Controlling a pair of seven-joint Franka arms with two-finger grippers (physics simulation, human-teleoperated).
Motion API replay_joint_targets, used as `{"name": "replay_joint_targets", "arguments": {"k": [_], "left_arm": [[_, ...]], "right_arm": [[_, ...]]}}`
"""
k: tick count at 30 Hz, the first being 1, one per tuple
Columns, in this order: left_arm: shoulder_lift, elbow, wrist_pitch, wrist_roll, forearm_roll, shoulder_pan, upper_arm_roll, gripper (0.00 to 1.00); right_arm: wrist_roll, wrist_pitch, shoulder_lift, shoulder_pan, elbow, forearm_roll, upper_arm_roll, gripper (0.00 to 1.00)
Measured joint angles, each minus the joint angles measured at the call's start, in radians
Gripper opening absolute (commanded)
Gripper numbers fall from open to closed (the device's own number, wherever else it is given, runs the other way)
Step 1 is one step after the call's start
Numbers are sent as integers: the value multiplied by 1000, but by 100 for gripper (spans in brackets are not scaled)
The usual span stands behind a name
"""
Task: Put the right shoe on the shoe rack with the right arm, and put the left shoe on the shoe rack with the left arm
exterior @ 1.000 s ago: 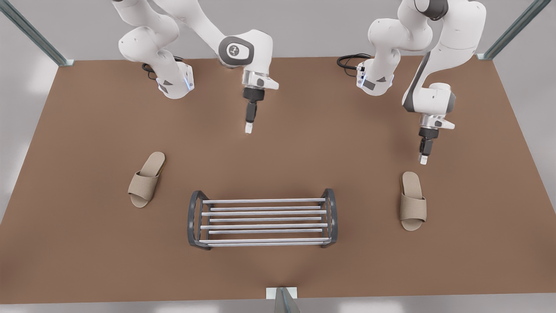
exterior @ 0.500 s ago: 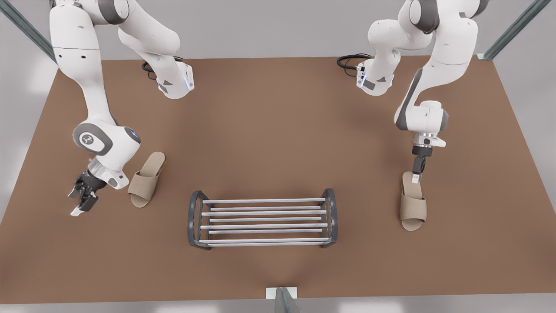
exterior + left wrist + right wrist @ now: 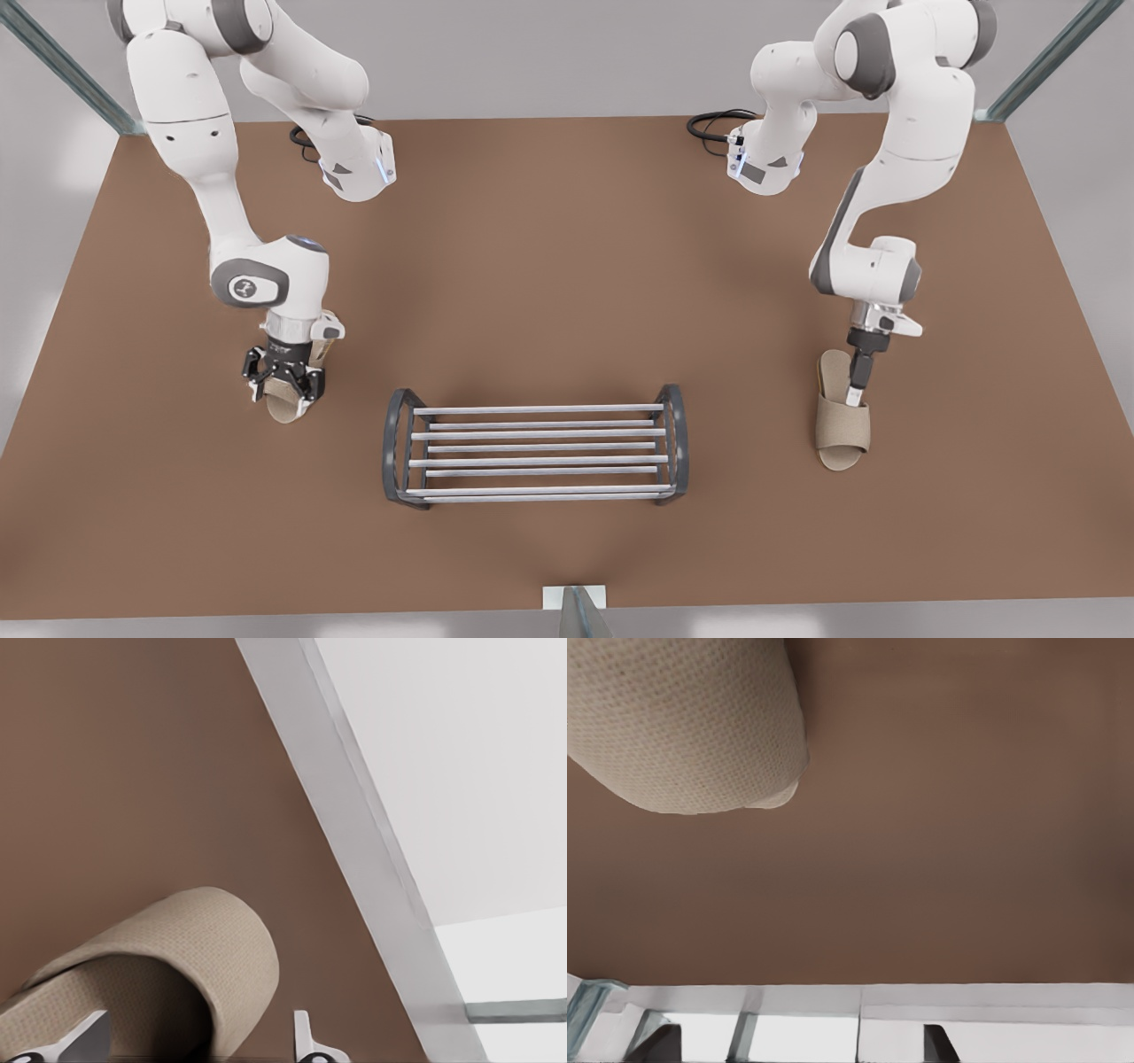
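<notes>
Two slippers, one rack between two claws. Left claw, spread, straddles a slipper; right claw sits at the strap of the second slipper.

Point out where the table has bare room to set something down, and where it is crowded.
Bare: the table between the arm bases and the rack; the strip from rack to near edge. Crowded: the left gripper, jaws open, over one slipper; the right gripper at the other slipper.
</notes>
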Motion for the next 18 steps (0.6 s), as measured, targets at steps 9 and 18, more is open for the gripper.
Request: {"name": "replay_joint_targets", "arguments": {"k": [9,18], "left_arm": [[43,66,12,-138,-8,15,-22,100],[93,149,14,-223,-4,24,-32,100]], "right_arm": [[-56,-144,-225,178,-266,-72,0,100],[-79,-428,-184,172,-328,52,83,100]]}}
